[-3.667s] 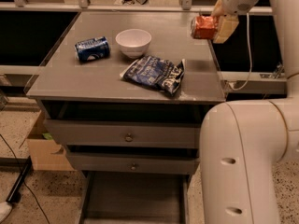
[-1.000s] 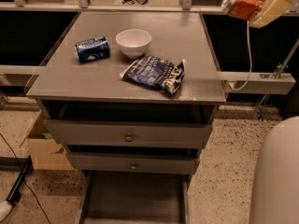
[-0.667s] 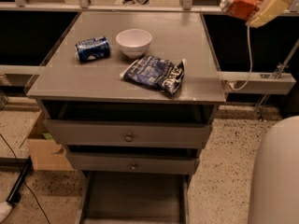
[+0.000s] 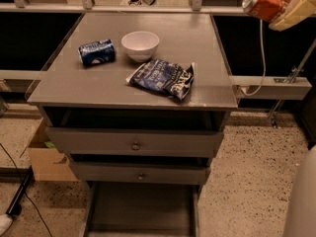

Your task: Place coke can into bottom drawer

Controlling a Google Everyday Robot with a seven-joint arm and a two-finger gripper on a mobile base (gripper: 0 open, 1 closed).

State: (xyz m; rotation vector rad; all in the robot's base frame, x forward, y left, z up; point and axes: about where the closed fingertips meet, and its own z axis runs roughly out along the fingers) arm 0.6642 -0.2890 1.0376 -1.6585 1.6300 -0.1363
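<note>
Cardboard box (image 4: 47, 154) on speckled stone floor (image 4: 247, 181) at far left, beside grey metal bench (image 4: 197, 38). On the bench top, left to right: dark blue can (image 4: 97, 52) lying on its side, round white bowl (image 4: 140, 45) just beside, crinkled blue snack bag (image 4: 163, 78) nearer the front edge. Below, two knobbed grey drawers (image 4: 133, 142), then wide shallow grey bottom drawer (image 4: 143, 206), pulled out. At top right, past the bench edge, high in the air and well apart from that drawer: small red-orange coke can (image 4: 261, 1) with silver ends, tilted, clamped in beige hand (image 4: 284, 6).
</note>
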